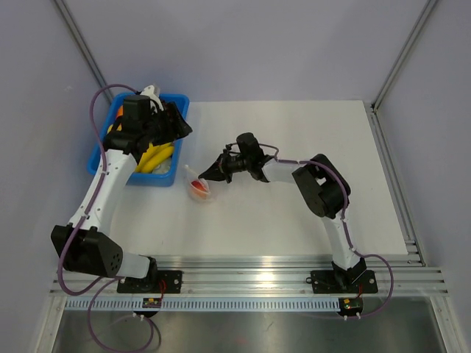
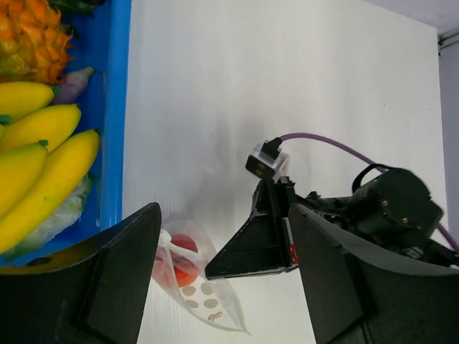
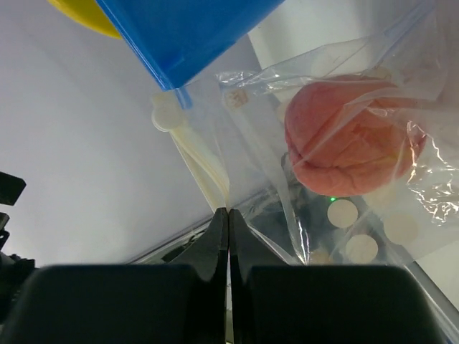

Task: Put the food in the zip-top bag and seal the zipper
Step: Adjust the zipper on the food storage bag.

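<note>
Where it lies bagged, fruit point(image 3: 348, 143) orange-red, pouch point(image 2: 215, 307) crinkly

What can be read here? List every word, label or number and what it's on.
No text is readable in any view.
Bag: pale round dots and a tiny mark, too small to read.
Right gripper: small red sticker, too small to read.

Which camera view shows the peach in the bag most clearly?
The right wrist view: the peach appears large through the clear zip-top bag. The top external view shows only a small red spot; the left wrist view shows it small and low.
</note>
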